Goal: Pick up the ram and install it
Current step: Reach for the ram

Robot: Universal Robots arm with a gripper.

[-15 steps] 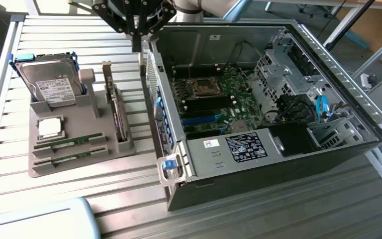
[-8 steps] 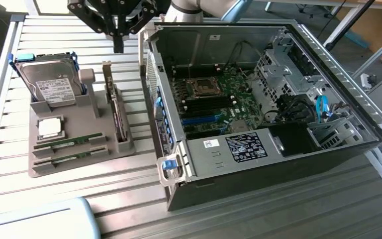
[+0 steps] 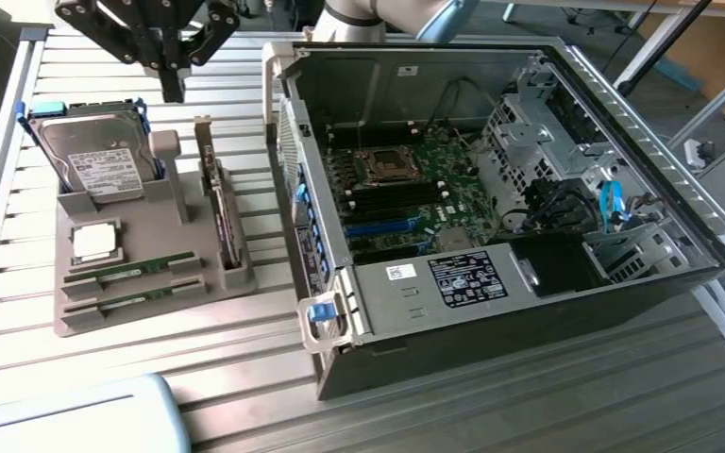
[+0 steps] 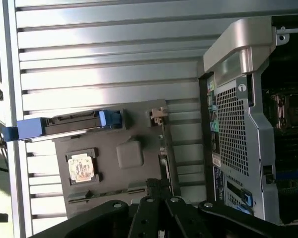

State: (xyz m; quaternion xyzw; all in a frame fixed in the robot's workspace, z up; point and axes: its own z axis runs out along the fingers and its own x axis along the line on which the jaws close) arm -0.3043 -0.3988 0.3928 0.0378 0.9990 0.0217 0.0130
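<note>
On the slatted bench (image 3: 249, 377), a grey tray (image 3: 161, 226) holds the ram (image 3: 136, 270), which stands on its long edge in a slot at the end nearest the exterior camera. A second stick (image 3: 136, 296) stands in the next slot just beside it. Farther back on the tray sit a processor (image 3: 95, 243), an upright hard drive (image 3: 92, 160) and a card (image 3: 220, 217) standing on edge. The gripper (image 3: 171, 90) hangs above the tray's far end, between drive and card in the exterior view, well apart from the ram. Its fingers are together and hold nothing. To the exterior view's right, the open case (image 3: 376, 85) lies on its side with the motherboard (image 3: 426, 179) facing up.
</note>
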